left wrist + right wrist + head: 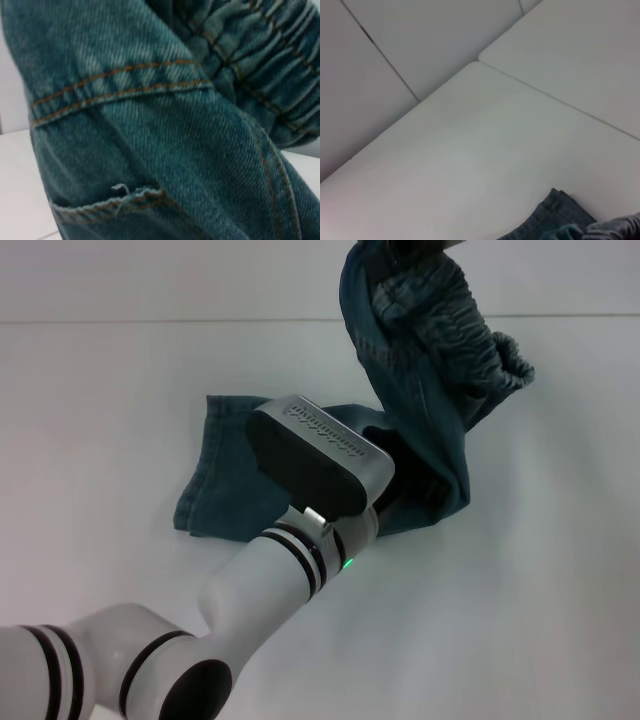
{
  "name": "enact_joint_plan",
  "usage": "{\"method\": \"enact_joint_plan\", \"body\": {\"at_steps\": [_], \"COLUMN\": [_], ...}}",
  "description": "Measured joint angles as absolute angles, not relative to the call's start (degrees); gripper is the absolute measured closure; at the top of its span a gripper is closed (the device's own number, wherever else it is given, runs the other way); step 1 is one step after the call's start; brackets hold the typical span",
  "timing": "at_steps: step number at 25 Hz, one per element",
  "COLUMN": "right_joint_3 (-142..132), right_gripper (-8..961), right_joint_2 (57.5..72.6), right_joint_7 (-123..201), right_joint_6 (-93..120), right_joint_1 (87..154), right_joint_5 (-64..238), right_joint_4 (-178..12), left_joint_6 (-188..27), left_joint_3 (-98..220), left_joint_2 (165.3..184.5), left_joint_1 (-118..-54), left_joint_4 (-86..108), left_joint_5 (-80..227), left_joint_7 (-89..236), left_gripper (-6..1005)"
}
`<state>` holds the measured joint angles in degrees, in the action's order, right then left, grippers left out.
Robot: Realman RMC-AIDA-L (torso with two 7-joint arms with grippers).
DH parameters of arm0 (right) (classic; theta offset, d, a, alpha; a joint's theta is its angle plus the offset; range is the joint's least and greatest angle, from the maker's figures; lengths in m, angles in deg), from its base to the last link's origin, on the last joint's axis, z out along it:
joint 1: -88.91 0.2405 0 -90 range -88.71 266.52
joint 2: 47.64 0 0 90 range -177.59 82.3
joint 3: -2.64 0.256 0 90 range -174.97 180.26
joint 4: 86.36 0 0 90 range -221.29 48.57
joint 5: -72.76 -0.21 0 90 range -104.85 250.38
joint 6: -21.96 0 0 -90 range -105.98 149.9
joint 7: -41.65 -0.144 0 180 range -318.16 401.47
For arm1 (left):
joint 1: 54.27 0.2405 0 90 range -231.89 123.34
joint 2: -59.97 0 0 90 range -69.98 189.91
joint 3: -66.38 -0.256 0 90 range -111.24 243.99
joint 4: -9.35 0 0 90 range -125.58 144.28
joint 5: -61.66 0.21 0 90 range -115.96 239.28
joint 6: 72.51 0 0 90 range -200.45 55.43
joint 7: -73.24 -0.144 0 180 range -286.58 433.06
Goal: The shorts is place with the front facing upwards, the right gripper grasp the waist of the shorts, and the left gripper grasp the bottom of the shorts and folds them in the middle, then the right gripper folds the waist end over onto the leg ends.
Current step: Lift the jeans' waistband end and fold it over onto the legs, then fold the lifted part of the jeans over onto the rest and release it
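Denim shorts (420, 430) lay partly on the white table (540, 620), near its middle, with the leg ends spread flat toward the robot's left and the hem edge (200, 465) resting on the surface. The elastic waist end (490, 360) was lifted high above the table at the far side, the fabric hanging down from the top edge of the head view in a bunched, gathered column. The right gripper was out of the head view; dark shapes at the very top of the frame met the cloth there, and it was clenched on the waist. The left arm (260, 590) reached in from the near left, its wrist housing over the flat leg portion; the left gripper's fingers were hidden beneath it, so their state could not be told. The left wrist view was filled with denim (150, 130): orange double stitching and a frayed pocket edge (120, 200). The right wrist view showed table (470, 150) and a corner of denim (555, 220).
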<state>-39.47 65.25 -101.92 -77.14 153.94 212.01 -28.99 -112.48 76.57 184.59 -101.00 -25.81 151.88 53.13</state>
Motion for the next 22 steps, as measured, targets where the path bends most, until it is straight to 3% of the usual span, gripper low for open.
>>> {"method": "enact_joint_plan", "body": {"at_steps": [20,22], "right_joint_3": [-40.25,-40.25], "right_gripper": [810,809], "right_joint_2": [64.49,64.41], "right_joint_7": [-100.44,-100.26], "right_joint_6": [-76.45,-76.2], "right_joint_1": [153.42,153.34], "right_joint_5": [212.42,212.43], "right_joint_4": [-32.09,-32.45], "left_joint_6": [-118.54,-120.06], "left_joint_3": [79.52,79.83], "left_joint_2": [184.59,184.59], "left_joint_1": [-91.35,-90.37], "left_joint_4": [-25.6,-25.14], "left_joint_5": [152.1,152.1], "left_joint_7": [54.41,55.52], "left_gripper": [867,800]}}
